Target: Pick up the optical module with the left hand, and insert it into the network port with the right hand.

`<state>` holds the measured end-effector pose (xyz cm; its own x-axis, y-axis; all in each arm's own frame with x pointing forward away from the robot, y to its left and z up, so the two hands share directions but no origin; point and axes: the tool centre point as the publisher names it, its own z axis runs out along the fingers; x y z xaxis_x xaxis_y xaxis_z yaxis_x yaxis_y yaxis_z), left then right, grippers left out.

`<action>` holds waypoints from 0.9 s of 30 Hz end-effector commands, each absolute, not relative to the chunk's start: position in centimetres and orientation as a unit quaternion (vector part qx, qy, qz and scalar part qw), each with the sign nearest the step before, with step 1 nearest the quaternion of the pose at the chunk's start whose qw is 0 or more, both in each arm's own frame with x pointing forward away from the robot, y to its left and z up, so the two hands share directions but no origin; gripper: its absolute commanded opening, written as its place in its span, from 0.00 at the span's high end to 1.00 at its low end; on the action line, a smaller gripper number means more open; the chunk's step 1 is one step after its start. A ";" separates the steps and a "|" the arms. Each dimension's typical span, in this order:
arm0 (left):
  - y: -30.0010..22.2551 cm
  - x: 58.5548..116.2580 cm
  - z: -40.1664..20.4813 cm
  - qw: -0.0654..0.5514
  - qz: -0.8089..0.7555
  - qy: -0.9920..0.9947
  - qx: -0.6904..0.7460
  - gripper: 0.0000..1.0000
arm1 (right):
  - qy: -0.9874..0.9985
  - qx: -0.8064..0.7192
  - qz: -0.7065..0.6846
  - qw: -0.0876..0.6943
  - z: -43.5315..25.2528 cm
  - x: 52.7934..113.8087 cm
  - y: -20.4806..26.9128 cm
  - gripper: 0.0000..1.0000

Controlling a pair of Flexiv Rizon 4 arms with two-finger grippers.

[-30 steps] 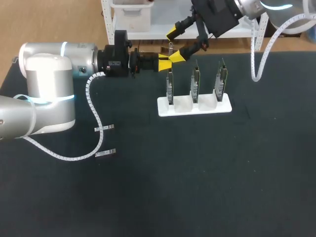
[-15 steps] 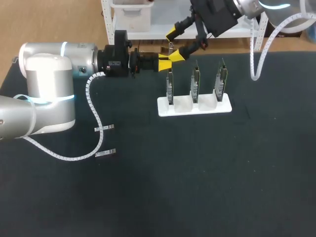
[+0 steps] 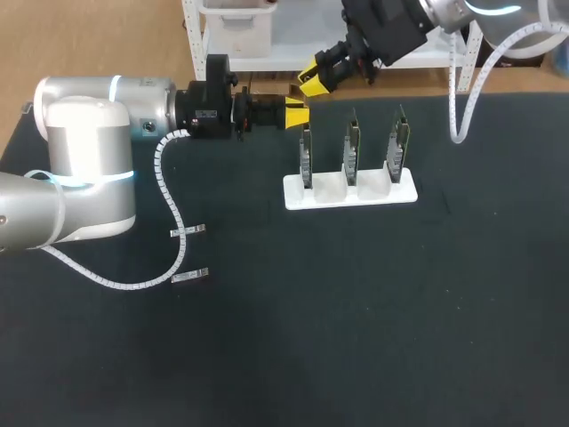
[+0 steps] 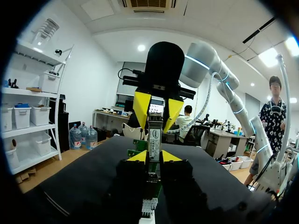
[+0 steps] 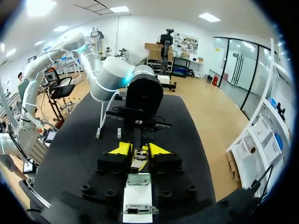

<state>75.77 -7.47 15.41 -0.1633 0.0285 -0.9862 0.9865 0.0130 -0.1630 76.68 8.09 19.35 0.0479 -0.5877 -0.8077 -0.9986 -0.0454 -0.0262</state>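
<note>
Change: right gripper [image 3: 316,76] had drawn its spread fingers together onto the optical module [image 4: 154,135] since a second earlier; left gripper [image 3: 296,113] had kept its place.
Head view: both grippers met over the far edge of the dark table [image 3: 356,311], just behind the white rack [image 3: 382,193] of three upright cards.
Left wrist view: left gripper pinched the upright optical module low down; the right gripper's yellow tips clamped its upper end from two sides.
Right wrist view: right gripper [image 5: 139,150] was pressed on the optical module, with the rack under it.
</note>
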 end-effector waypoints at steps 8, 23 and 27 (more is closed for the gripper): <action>-7.5 76.0 15.3 0.452 -0.530 0.548 0.463 0.00 | 0.612 -0.645 0.321 0.325 19.4 76.5 7.8 1.00; -8.1 75.8 16.3 0.441 -0.501 0.554 0.497 0.00 | 0.609 -0.640 0.332 0.331 19.4 76.2 6.9 1.00; -8.1 75.6 16.5 0.432 -0.491 0.563 0.506 0.00 | 0.608 -0.640 0.335 0.329 19.3 76.1 6.7 1.00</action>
<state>75.60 -8.13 16.05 -0.1134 0.1183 -0.9865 0.9935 0.0044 -0.1137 76.20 6.99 19.40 0.0342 -0.5630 -0.8258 -0.9990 -0.0435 -0.0118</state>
